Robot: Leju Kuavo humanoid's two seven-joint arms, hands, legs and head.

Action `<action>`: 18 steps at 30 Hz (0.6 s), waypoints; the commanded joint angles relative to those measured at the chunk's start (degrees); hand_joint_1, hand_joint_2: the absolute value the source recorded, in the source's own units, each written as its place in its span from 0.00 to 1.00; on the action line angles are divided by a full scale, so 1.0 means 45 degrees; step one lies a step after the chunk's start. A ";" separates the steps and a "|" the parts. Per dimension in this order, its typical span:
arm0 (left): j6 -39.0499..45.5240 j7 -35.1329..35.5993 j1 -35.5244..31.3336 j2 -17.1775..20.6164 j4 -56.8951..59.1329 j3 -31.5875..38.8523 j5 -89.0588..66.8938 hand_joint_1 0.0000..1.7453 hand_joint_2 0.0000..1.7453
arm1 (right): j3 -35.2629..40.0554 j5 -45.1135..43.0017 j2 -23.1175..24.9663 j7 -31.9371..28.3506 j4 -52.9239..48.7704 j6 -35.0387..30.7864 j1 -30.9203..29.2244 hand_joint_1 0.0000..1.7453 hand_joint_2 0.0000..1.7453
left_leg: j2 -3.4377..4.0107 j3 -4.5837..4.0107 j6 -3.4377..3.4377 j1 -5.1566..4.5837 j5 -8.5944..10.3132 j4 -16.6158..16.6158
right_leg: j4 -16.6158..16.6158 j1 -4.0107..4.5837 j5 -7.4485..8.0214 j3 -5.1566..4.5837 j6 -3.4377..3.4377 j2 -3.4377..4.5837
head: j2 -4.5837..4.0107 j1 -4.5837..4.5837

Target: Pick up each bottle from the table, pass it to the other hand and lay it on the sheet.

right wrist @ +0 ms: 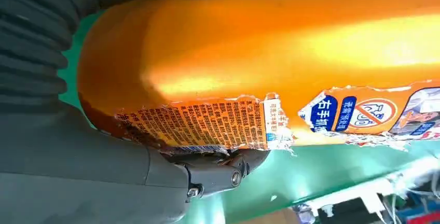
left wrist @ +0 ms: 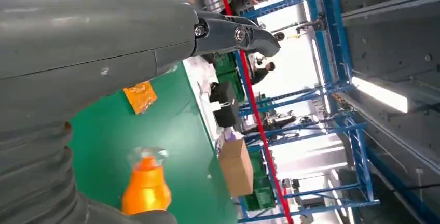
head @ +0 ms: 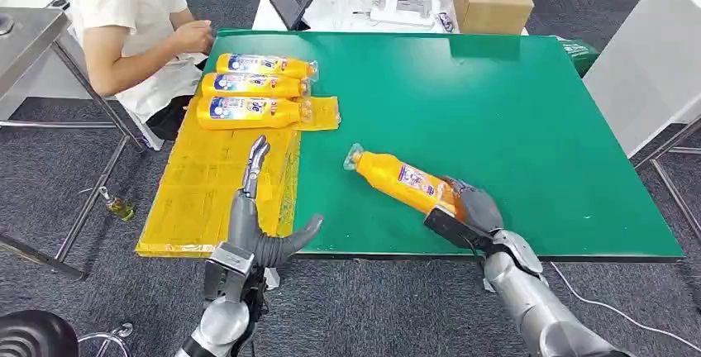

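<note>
Grasping the orange bottle (head: 404, 181), torn label seemingly Chinese, the right hand (head: 471, 211); left hand (head: 252, 212) fingers released

Bright, even overhead light floods the flat green table mat (head: 496, 109), leaving only soft shadows. A long ceiling strip lamp (left wrist: 381, 93) glares white. The glossy orange plastic bottle (right wrist: 290, 53) shows a sheen, slightly blurred close up.
</note>
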 commanded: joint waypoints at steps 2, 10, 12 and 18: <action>-0.0030 -0.0078 -0.0209 0.0229 0.0279 -0.0121 0.0235 0.00 1.00 | -0.1163 -0.0862 0.0823 -0.0577 -0.0930 0.0658 0.0938 1.00 1.00 | 0.0008 0.0002 0.0010 0.0002 -0.0006 -0.0008 | -0.0006 0.0008 -0.0005 0.0005 -0.0027 -0.0004 | 0.0000 0.0000; -0.0030 -0.0078 -0.0205 0.0231 0.0282 -0.0121 0.0235 0.00 1.00 | -0.1165 -0.0862 0.0799 -0.0579 -0.0929 0.0666 0.0945 1.00 1.00 | -0.0003 -0.0025 0.0009 -0.0002 -0.0004 -0.0005 | -0.0005 0.0003 -0.0006 -0.0008 -0.0020 -0.0009 | 0.0000 0.0000; 0.0283 -0.0579 0.0061 -0.0150 0.0054 0.0353 0.1178 0.00 1.00 | -0.1615 -0.2080 0.1125 -0.1251 -0.2240 0.1287 0.1434 1.00 1.00 | -0.0002 -0.0020 0.0011 -0.0002 -0.0005 -0.0008 | -0.0006 0.0006 -0.0008 -0.0004 -0.0030 -0.0012 | 0.0000 0.0000; 0.0020 -0.0300 0.0606 -0.0187 -0.0149 0.0528 0.3382 0.00 1.00 | -0.1223 -0.3576 0.1380 -0.0887 -0.6155 0.2306 0.3026 1.00 1.00 | 0.0016 -0.0041 0.0013 -0.0002 -0.0021 -0.0005 | 0.0004 0.0008 -0.0019 -0.0023 -0.0041 0.0005 | 0.0000 0.0000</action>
